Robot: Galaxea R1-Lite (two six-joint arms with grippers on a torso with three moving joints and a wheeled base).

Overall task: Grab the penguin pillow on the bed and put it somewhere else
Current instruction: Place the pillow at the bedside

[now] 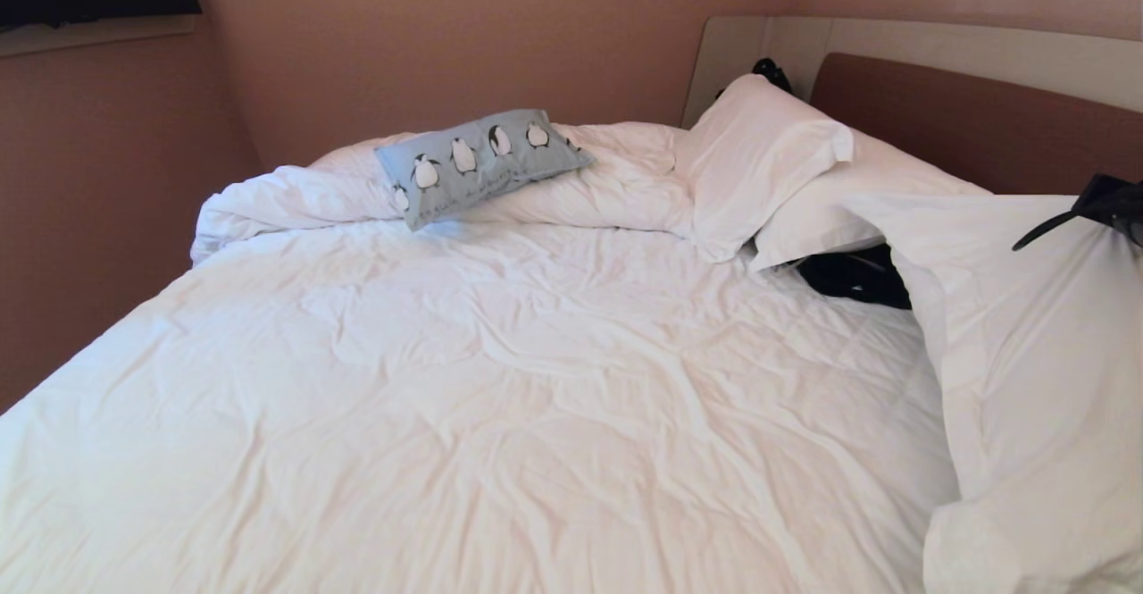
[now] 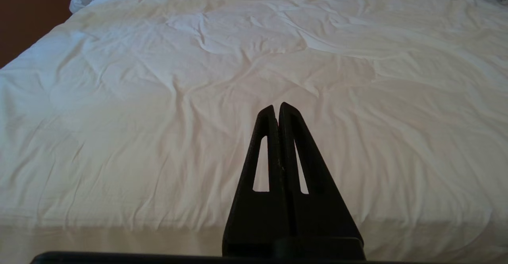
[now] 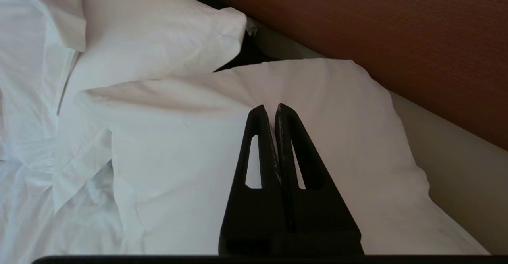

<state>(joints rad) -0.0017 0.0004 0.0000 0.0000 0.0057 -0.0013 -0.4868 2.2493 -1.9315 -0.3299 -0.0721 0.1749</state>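
Penguin pillow (image 1: 478,163): not yet taken up; position given from near to far, with clock directions as on the head view's face. Nearest, the bed (image 1: 500,415), a broad rumpled white duvet, bare of the cushion. Left gripper (image 2: 276,111): clenched, holding nothing, pointing out over the near duvet; absent from the head view. Right gripper (image 3: 270,111): clenched, holding nothing, poised over a large white pillow (image 3: 254,137) beside the brown headboard (image 3: 377,29), at about 3 o'clock in the head view, where only a black part of the arm shows at the edge. Farthest, the penguin pillow itself, at about 11 o'clock, propped on the bunched duvet roll (image 1: 295,196) near the far wall, long axis running from 8 towards 2 o'clock, penguin face up. Relation governing the coming move: the cushion lies well apart from both grippers, far across the bed; from the right gripper, towards 9 o'clock. Which arm is nearer cannot be told.
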